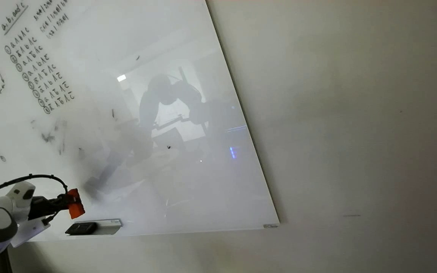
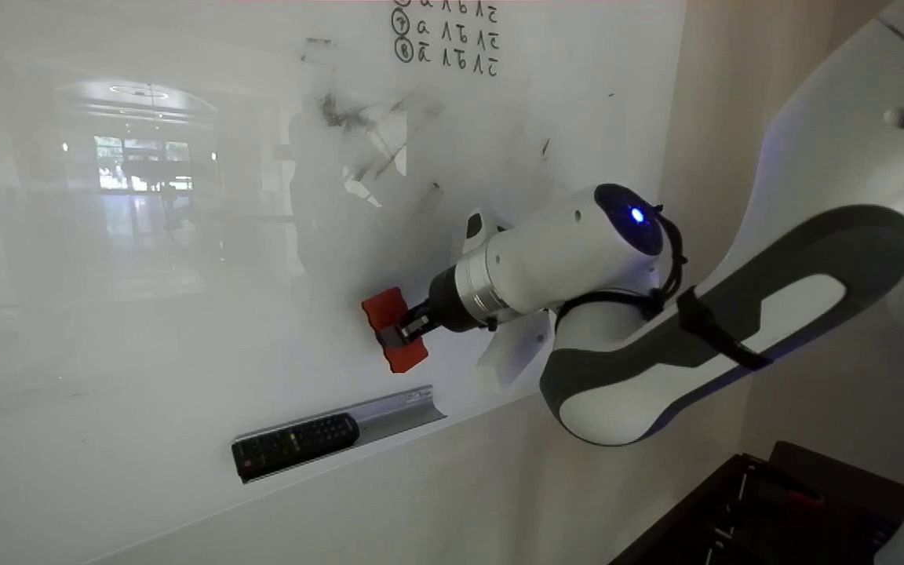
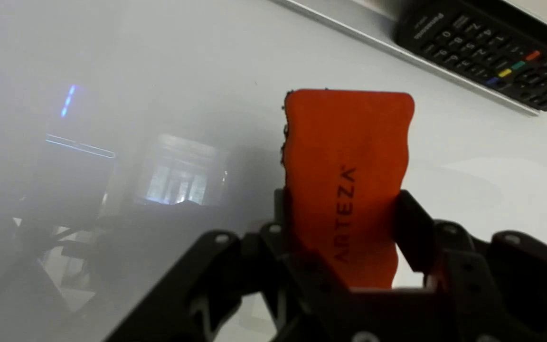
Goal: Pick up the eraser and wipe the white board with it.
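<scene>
One step is judged done: the eraser (image 3: 349,187) is held in the gripper (image 3: 342,213) near the bottom edge of the white board (image 1: 211,189), smudges (image 2: 332,111) left to be wiped.

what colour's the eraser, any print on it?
The eraser is red-orange with dark ARTEZA lettering; shows best in the wrist view.
</scene>
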Available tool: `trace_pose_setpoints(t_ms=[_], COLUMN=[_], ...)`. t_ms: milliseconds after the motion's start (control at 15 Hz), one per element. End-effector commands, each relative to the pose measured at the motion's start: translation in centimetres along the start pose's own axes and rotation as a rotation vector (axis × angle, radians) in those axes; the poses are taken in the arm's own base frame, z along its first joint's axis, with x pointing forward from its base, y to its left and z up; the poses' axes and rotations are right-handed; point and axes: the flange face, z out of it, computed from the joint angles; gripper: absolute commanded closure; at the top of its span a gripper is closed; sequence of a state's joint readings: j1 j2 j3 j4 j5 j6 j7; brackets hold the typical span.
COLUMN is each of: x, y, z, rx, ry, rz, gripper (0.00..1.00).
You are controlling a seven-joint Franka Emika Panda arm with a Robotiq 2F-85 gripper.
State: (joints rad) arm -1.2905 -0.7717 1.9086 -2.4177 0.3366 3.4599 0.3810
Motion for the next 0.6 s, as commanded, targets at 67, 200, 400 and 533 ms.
trace_pose_setpoints(t_ms=[67,200,400,533], x=[-2.0,-3.1,-4.8,-5.8], y=[0.4,0.2,0.0,0.0], z=[1.7,2.5,3.5,4.1], rx=[-0.062,-0.070,-0.083,-0.090], ry=[-0.005,-0.018,-0.042,-0.055], rz=[0.021,0.015,0.008,0.008], gripper=[0.71,0.71,0.71,0.71])
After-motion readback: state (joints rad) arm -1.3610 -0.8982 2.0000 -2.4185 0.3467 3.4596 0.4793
